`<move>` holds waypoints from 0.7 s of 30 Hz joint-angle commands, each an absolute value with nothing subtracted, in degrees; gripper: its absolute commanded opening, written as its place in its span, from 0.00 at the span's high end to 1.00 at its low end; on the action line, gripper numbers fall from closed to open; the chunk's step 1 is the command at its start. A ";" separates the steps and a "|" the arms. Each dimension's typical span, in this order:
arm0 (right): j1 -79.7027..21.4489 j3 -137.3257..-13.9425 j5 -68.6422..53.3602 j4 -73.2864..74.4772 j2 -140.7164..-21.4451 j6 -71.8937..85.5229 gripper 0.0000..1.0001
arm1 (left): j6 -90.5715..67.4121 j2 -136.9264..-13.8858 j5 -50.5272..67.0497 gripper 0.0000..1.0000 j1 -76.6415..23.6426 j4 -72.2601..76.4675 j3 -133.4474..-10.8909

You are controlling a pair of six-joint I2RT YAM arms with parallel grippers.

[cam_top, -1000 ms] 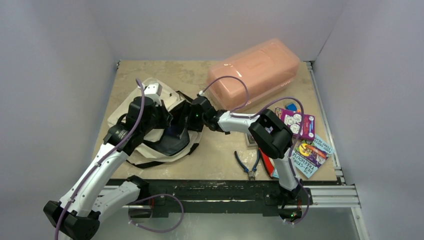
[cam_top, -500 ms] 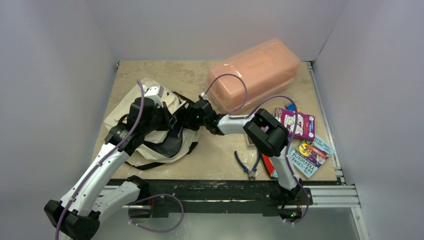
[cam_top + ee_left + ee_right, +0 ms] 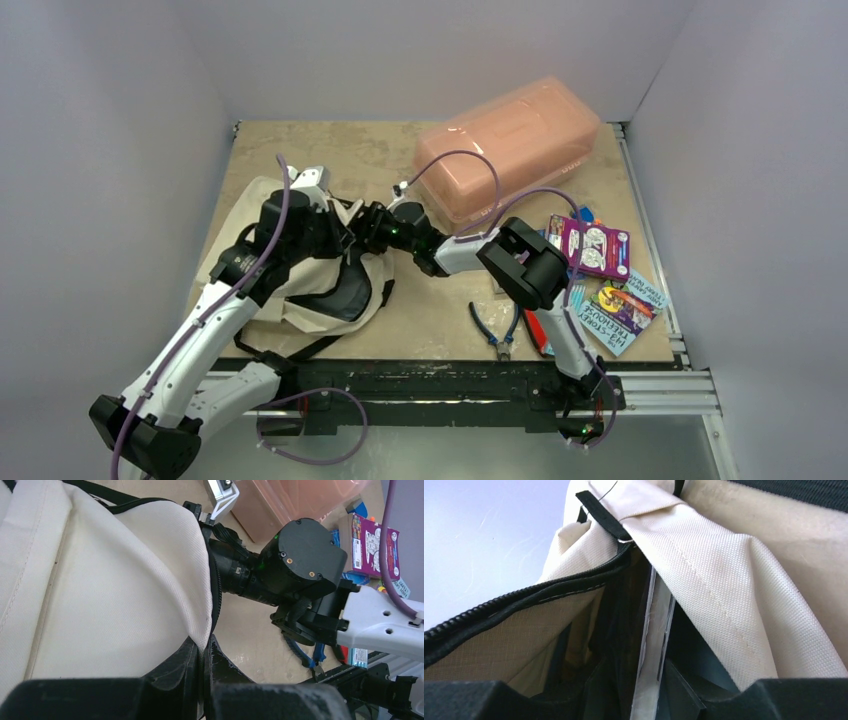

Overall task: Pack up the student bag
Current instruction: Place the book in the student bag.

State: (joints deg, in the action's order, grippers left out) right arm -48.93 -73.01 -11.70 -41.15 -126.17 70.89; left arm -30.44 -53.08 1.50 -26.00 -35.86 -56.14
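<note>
Pinches a flap (image 3: 192,580) of the student bag (image 3: 230,225) in a clenched left hand (image 3: 204,647) at the counter's (image 3: 440,300) left side, right hand (image 3: 649,680) at the zip mouth (image 3: 519,600), its grip impossible to tell; needs the mouth held wide and taut

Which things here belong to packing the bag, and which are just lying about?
Job: student bag, its rim pinched by the left gripper; right gripper at its mouth; picture books and purple card pack, probably next in.
Lying about, likely: pink box, pliers.
</note>
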 commanded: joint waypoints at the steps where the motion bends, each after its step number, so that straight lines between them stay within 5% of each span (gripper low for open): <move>1: -49.77 -77.68 -16.35 -47.78 -128.70 74.70 0.51 | -30.10 -53.96 7.36 1.00 -26.51 -32.09 -60.52; 8: -50.01 -76.53 -20.07 -52.30 -129.47 75.63 0.60 | -28.33 -54.89 6.90 1.00 -26.48 -33.48 -61.91; 14: -50.01 -72.11 -24.34 -57.47 -125.40 74.80 0.98 | -24.92 -54.15 -0.53 1.00 -26.46 -34.98 -62.28; 21: -47.75 -67.76 -23.77 -58.06 -117.84 77.08 1.00 | -22.55 -53.28 -14.20 1.00 -26.30 -35.29 -64.57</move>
